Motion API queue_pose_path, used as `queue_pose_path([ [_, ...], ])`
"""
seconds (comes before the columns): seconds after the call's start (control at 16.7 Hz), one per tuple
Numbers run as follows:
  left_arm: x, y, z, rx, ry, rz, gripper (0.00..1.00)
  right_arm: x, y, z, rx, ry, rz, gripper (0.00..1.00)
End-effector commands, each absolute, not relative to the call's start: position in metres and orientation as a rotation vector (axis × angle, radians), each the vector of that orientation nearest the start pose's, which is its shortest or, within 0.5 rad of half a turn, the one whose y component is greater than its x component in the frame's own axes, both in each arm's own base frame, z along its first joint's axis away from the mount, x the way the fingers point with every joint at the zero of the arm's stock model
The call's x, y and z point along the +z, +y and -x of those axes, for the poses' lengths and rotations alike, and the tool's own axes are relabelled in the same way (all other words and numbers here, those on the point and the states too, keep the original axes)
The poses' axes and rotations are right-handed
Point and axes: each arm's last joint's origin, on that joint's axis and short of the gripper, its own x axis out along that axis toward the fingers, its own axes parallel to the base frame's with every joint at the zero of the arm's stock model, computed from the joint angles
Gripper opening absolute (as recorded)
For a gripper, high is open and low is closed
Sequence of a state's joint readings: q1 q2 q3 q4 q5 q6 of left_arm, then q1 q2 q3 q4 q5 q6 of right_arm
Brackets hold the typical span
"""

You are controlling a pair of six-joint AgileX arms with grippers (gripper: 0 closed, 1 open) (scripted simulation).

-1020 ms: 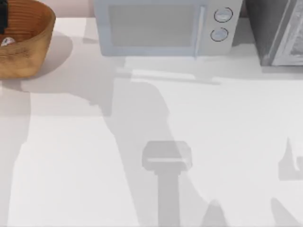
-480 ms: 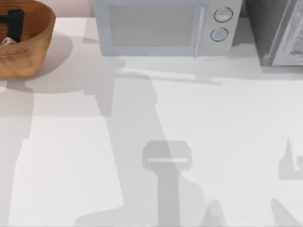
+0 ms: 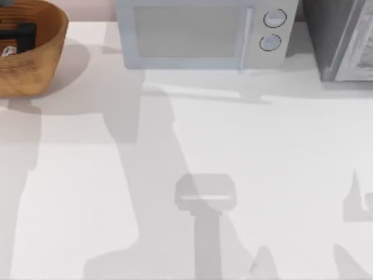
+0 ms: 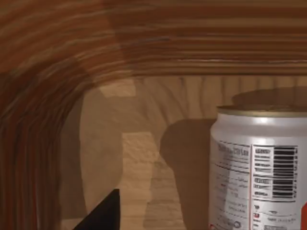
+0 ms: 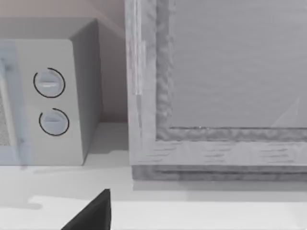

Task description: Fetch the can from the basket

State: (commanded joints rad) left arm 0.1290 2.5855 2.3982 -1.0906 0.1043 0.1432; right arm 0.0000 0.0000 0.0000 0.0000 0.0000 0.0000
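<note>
- You have a white table before you, with the basket at its far left corner, a pale grey microwave at the back and a grey framed cabinet at the far right.
- Your left gripper is down inside the basket; one dark fingertip shows in the left wrist view, and you cannot tell how wide the jaws stand or whether they hold anything.
- The can stands upright on the basket floor, just beside that gripper; from above it is a pale spot by the dark fingers.
- In the right wrist view, a dark fingertip of your right gripper faces the microwave and cabinet; its opening cannot be judged.
</note>
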Motion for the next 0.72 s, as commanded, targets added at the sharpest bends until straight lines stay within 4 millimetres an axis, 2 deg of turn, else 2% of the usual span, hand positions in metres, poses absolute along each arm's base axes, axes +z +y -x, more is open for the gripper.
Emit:
queue_pose_path([
  [0.24,0.132,0.07,-0.533,-0.049,1.267,0.031,1.0,0.16,-0.001,-0.106,0.0,0.0,0.0,1.0],
  [0.54,0.129,0.07,-0.534,-0.049,1.267,0.031,1.0,0.16,-0.001,-0.106,0.0,0.0,0.0,1.0],
  [0.72,0.129,0.07,-0.534,-0.049,1.267,0.031,0.77,0.16,-0.001,-0.106,0.0,0.0,0.0,1.0],
])
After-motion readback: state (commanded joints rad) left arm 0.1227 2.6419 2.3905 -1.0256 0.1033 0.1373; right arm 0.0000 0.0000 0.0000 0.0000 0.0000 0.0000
